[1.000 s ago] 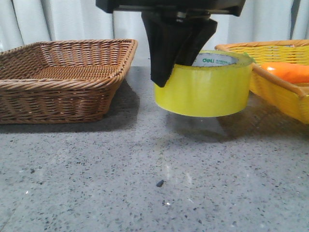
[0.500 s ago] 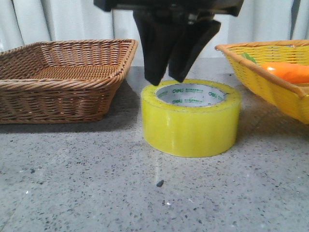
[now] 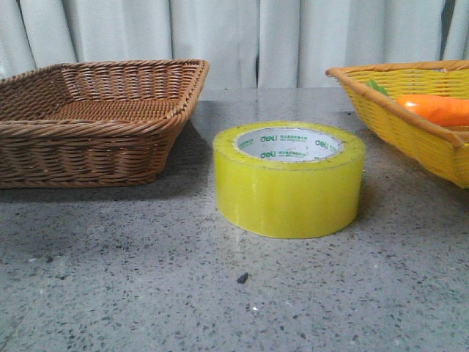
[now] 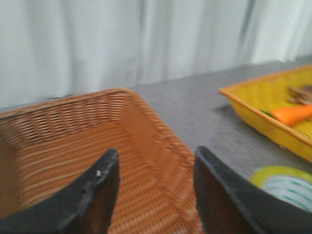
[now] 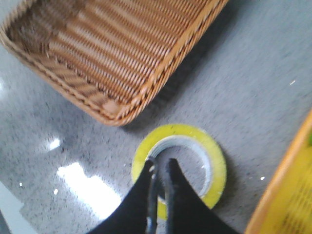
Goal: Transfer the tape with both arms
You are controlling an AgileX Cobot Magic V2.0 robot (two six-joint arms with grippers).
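Observation:
The tape [image 3: 289, 183], a wide yellow roll with a white "deli" core, lies flat on the grey table between the two baskets, with nothing touching it. No gripper shows in the front view. My right gripper [image 5: 160, 163] hangs well above the tape [image 5: 214, 161], over its near-side rim, empty, with the jaws almost together. My left gripper [image 4: 156, 153] is open and empty above the brown basket [image 4: 58, 136]. The tape [image 4: 285, 187] lies off to its side.
A brown wicker basket [image 3: 102, 117] stands left of the tape and also shows in the right wrist view [image 5: 122, 44]. A yellow basket [image 3: 410, 117] on the right holds an orange carrot-like toy [image 3: 440, 108].
The right gripper set the tape down on the table, let go, and rose out of the front view. The tape now rests alone.

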